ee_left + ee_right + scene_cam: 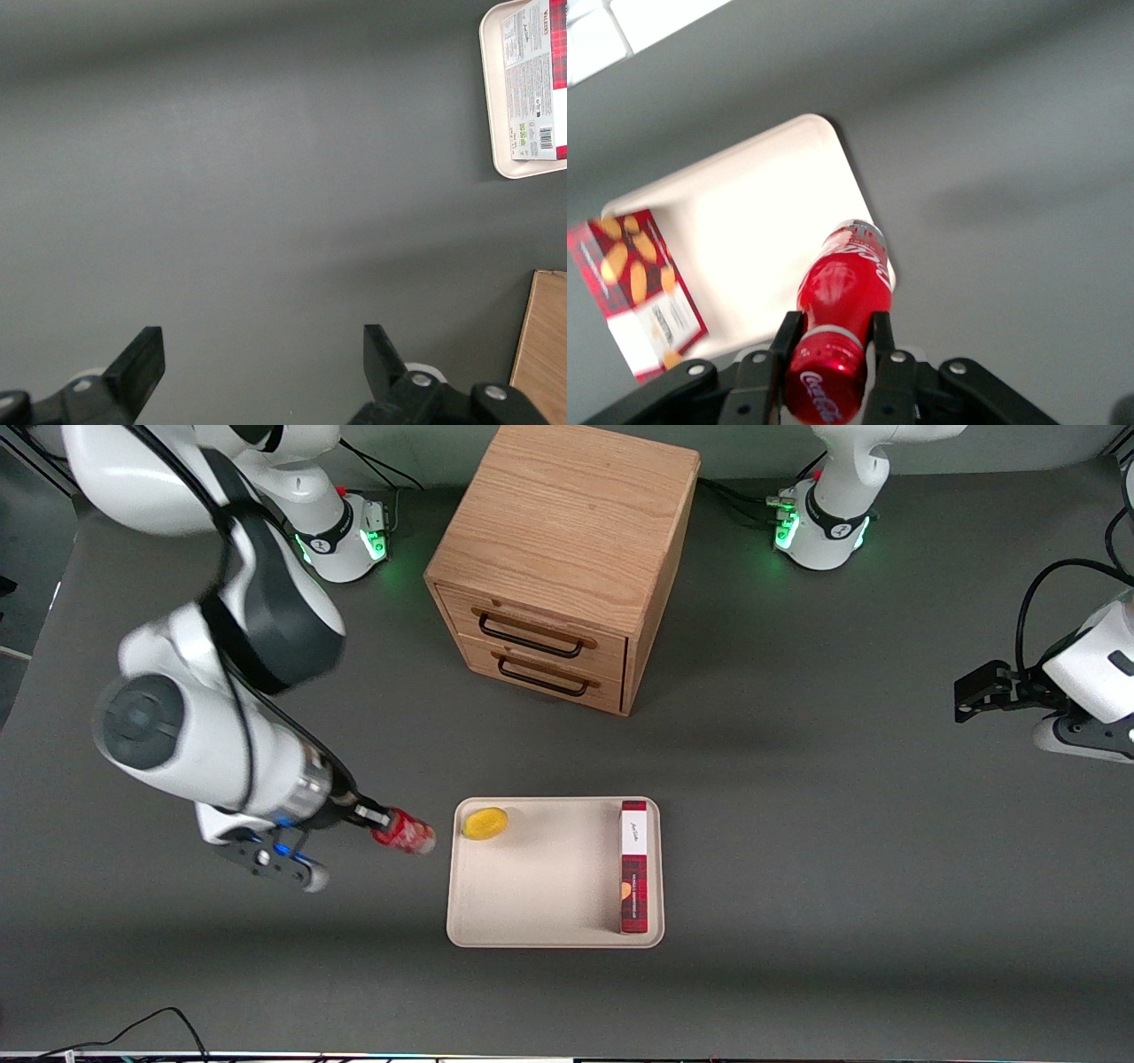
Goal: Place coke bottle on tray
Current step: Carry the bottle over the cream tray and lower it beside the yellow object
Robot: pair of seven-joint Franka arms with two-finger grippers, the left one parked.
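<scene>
1. Gripper (383,825) fingers (884,341) were clamped on the coke bottle (406,832) near its cap.
2. Bottle hung tilted above the surface (797,797), just beside the tray (540,895) edge.

My right arm reaches out low over the worktop toward the edge nearest the front camera, wrist pointing nearly straight down. My gripper (383,821) hangs above the surface, its fingers (888,354) clamped on the coke bottle (837,341).

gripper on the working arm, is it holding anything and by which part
The gripper holds the coke bottle by its neck, just below the red cap, jaws shut on either side. The bottle is tilted beside the tray, not yet on it.
</scene>
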